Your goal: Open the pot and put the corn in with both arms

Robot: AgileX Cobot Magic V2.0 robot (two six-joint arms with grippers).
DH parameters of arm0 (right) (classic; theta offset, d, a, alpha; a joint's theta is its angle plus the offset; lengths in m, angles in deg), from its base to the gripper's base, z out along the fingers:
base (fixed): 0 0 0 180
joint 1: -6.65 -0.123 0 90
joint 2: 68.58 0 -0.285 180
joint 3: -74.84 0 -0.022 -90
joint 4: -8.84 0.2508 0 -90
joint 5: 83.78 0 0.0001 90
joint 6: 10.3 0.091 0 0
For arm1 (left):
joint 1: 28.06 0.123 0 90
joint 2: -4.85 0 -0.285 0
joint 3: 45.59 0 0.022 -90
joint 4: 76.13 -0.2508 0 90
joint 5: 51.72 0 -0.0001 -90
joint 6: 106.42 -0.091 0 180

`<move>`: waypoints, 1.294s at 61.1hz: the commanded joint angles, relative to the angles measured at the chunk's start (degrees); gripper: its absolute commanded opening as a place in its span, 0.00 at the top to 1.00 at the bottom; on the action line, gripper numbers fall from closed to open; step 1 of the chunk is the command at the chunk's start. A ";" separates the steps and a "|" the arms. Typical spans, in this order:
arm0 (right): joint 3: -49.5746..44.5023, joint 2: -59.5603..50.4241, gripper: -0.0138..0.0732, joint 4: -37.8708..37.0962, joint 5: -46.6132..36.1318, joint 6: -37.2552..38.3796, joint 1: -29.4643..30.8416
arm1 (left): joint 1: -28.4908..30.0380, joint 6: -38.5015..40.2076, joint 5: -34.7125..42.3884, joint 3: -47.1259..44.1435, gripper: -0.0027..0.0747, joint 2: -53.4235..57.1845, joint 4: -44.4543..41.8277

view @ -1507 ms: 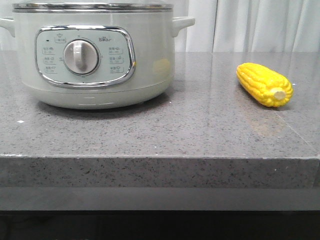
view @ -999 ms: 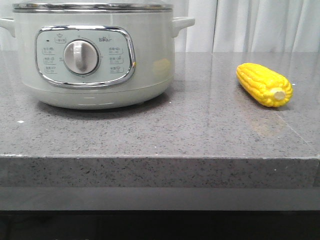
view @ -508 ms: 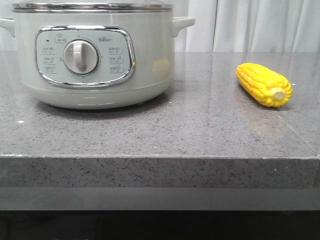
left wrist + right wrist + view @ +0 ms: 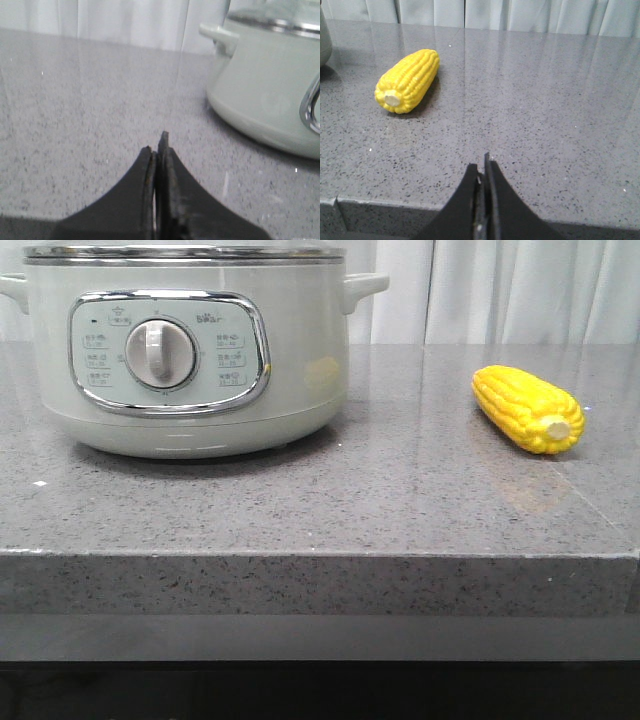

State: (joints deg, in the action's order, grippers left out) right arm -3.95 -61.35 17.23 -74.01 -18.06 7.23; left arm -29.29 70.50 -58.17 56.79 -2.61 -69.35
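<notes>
The pale grey-green pot [image 4: 190, 350] stands at the left on the grey counter, its chrome-rimmed lid [image 4: 185, 253] on. It also shows in the left wrist view [image 4: 270, 85]. The yellow corn [image 4: 527, 408] lies on the counter at the right, its pale stub end toward the front. It also shows in the right wrist view [image 4: 409, 80]. My left gripper [image 4: 156, 145] is shut and empty, low over the counter beside the pot. My right gripper [image 4: 483, 165] is shut and empty near the counter's front edge, apart from the corn. Neither gripper shows in the front view.
The grey speckled counter [image 4: 380, 500] has a front edge [image 4: 320, 558] with a drop below it. White curtains [image 4: 520, 290] hang behind the counter. One side handle of the pot [image 4: 219, 36] juts out toward the left gripper's side.
</notes>
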 commanded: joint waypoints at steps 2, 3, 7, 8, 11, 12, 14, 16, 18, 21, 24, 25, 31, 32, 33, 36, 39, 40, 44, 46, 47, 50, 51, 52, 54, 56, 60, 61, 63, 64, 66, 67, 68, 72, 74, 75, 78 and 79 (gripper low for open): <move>1.57 -1.24 0.91 -0.07 -4.73 -0.02 0.30 | 0.12 0.53 4.28 2.81 0.99 0.38 0.63; 2.07 -1.24 0.91 -0.07 -4.25 -0.02 0.30 | 0.12 0.53 3.32 3.87 0.99 -0.05 0.63; 5.13 -0.98 0.91 -0.07 -2.17 -0.02 0.30 | 0.12 0.53 0.55 7.83 0.99 -1.96 0.63; 5.56 -0.80 0.91 -0.07 -1.65 -0.02 0.30 | 0.12 0.53 -0.27 9.34 0.99 -2.86 0.63; 9.36 0.57 0.91 -0.07 0.71 -0.02 0.30 | 0.12 0.53 -2.00 12.60 0.99 -5.09 0.41; 10.37 1.10 0.91 -0.07 1.14 -0.02 0.30 | 0.12 0.53 -2.73 14.30 0.99 -6.41 0.03; 12.97 2.35 0.91 -0.07 1.96 -0.02 0.30 | 0.12 0.53 -3.57 16.58 0.99 -8.32 -0.55; 15.62 4.25 0.91 -0.07 2.83 -0.02 0.30 | 0.12 0.53 -4.33 18.87 0.99 -10.44 -1.46; 17.66 6.03 0.91 -0.07 3.30 -0.02 0.30 | 0.12 0.53 -5.37 21.72 0.99 -13.21 -2.37; 21.11 9.91 0.91 -0.07 3.75 -0.02 0.30 | 0.12 0.45 -6.58 26.06 0.99 -17.70 -2.78; 24.60 13.45 0.91 -0.07 3.99 -0.02 0.30 | 0.12 0.45 -7.27 29.53 0.99 -21.35 -2.78; 25.00 14.43 0.91 -0.07 3.99 -0.02 0.30 | 0.12 0.40 -7.55 30.88 0.99 -22.78 -2.78; 29.76 21.49 0.91 -0.07 4.03 -0.02 0.30 | 0.12 0.31 -8.13 35.58 0.99 -28.23 -2.78; 30.31 22.18 0.91 -0.07 4.03 -0.02 0.30 | 0.12 0.31 -8.13 36.07 0.99 -28.73 -2.78; 30.73 23.11 0.91 -0.07 3.97 -0.02 0.30 | 0.12 0.31 -7.88 36.34 0.99 -29.37 -2.78; 31.27 24.81 0.91 -0.07 3.27 -0.02 0.30 | 0.12 0.31 -6.81 36.77 0.97 -30.30 -2.78; 31.41 25.72 0.88 -0.07 2.56 -0.02 0.30 | 0.12 0.31 -5.93 36.77 0.91 -30.80 -2.78; 31.41 25.79 0.86 -0.07 2.48 -0.02 0.30 | 0.12 0.31 -5.93 36.77 0.86 -30.87 -2.78; 31.41 25.79 0.71 -0.07 2.48 -0.02 0.30 | 0.12 0.31 -5.93 36.65 0.65 -30.87 -2.78; 31.41 25.79 0.64 -0.07 2.54 -0.02 0.30 | 0.12 0.31 -5.93 36.65 0.51 -30.87 -2.78; 31.41 25.79 0.57 -0.07 2.54 -0.02 0.30 | 0.12 0.31 -5.93 36.65 0.42 -30.87 -2.78; 31.41 25.79 0.41 -0.07 2.48 -0.02 0.30 | 0.12 0.31 -5.55 36.55 0.27 -30.87 -2.78; 31.41 25.79 0.38 -0.07 2.44 -0.02 0.30 | 0.12 0.31 -5.37 36.51 0.22 -30.87 -2.78; 31.41 25.79 0.34 -0.07 2.42 -0.02 0.30 | 0.12 0.31 -5.06 36.40 0.19 -30.87 -2.78; 31.41 25.79 0.27 -0.07 2.28 -0.02 0.30 | 0.12 0.31 -3.99 36.28 0.15 -30.87 -2.52; 31.41 25.79 0.22 -0.07 2.10 -0.02 0.30 | 0.12 0.31 -3.38 36.28 0.13 -30.87 -1.47; 31.41 25.79 0.17 -0.07 2.30 -0.02 0.30 | -0.39 0.31 -3.07 37.14 0.14 -31.50 -0.84; 31.41 25.79 0.17 -0.07 2.30 -0.02 0.30 | -0.55 0.31 -3.41 37.51 0.14 -31.77 -0.84; 31.41 25.79 0.17 -0.07 2.30 -0.02 0.30 | -1.10 0.26 -4.75 38.84 0.14 -32.92 -0.84; 31.41 25.79 0.17 -0.07 2.30 -0.02 0.30 | -1.47 0.26 -5.85 39.88 0.14 -33.84 -0.84; 31.41 25.79 0.17 -0.07 2.30 -0.02 0.30 | -2.45 0.26 -8.30 42.38 0.14 -36.14 -0.84; 31.41 25.79 0.17 -0.07 2.30 -0.02 0.30 | -3.03 0.26 -9.22 43.84 0.14 -37.46 -0.84; 31.41 25.79 0.17 -0.07 2.30 -0.02 0.30 | -3.46 0.26 -10.72 44.87 0.14 -38.42 -0.84; 31.41 25.79 0.17 -0.07 2.30 -0.02 0.30 | -5.98 0.26 -15.74 50.46 0.14 -43.67 -0.84; 31.41 25.79 0.17 -0.07 2.30 -0.02 0.30 | -7.43 0.26 -17.97 53.39 0.14 -46.57 -0.84; 31.41 25.79 0.17 -0.07 2.30 -0.02 0.30 | -8.03 0.26 -18.82 54.59 0.14 -47.68 -0.84; 31.41 25.79 0.17 -0.07 2.30 -0.02 0.30 | -10.60 0.26 -21.91 59.32 0.14 -52.07 -0.84; 31.41 25.79 0.17 -0.07 2.30 -0.02 0.30 | -11.26 0.26 -22.62 60.47 0.14 -53.27 -0.84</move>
State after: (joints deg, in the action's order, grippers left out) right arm 25.28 -36.27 17.23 -66.69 -18.06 7.23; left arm -37.38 70.50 -79.94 110.22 -50.54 -70.82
